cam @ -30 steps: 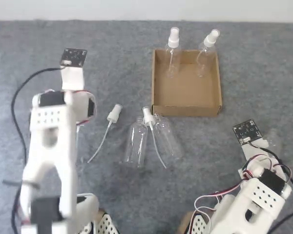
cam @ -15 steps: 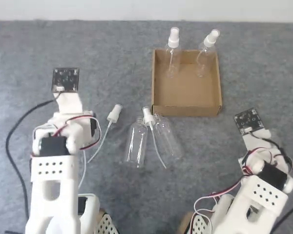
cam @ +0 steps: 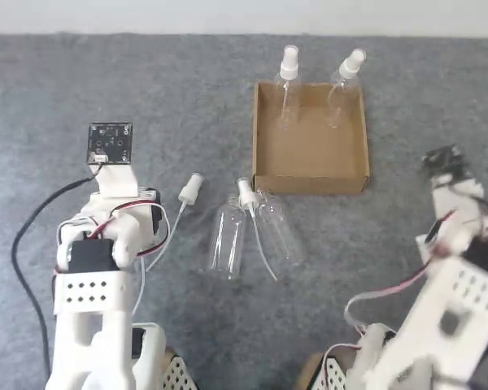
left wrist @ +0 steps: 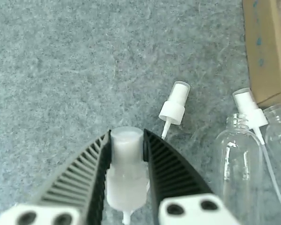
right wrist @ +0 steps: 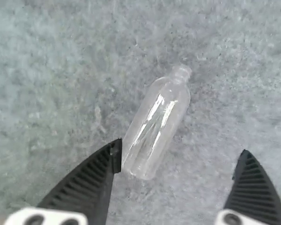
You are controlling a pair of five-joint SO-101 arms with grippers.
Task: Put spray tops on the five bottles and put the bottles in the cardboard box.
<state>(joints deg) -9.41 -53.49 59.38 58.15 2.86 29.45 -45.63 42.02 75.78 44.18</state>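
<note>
Two capped bottles point(cam: 287, 97) lean in the cardboard box point(cam: 311, 175), so three remain. The step in hand looks like pairing a top with an open bottle.

Your left gripper point(left wrist: 126, 137) is clamped on a spray top point(left wrist: 127, 180). Its fingers press both sides of the white body, and the head pokes out past the tips. Just ahead of that claw, a loose spray top point(left wrist: 174, 104) lies on the carpet. Beyond it, toward the other arm, a clear bottle point(left wrist: 236, 159) and a second bottle point(left wrist: 278, 133) lie side by side. A third top point(left wrist: 247, 108) rests at their necks; whether it is seated cannot be told.

Your right gripper point(right wrist: 180, 152) is spread wide and holds nothing. An uncapped bottle point(right wrist: 157, 123) lies on the carpet just past its fingertips, base beside one finger and neck pointing away from the claw.

Next, I judge, you should lower the right claw around that bottle, close on it and stand it up. Then bring it to the left claw so the held top's tube can be fed into the neck.
</note>
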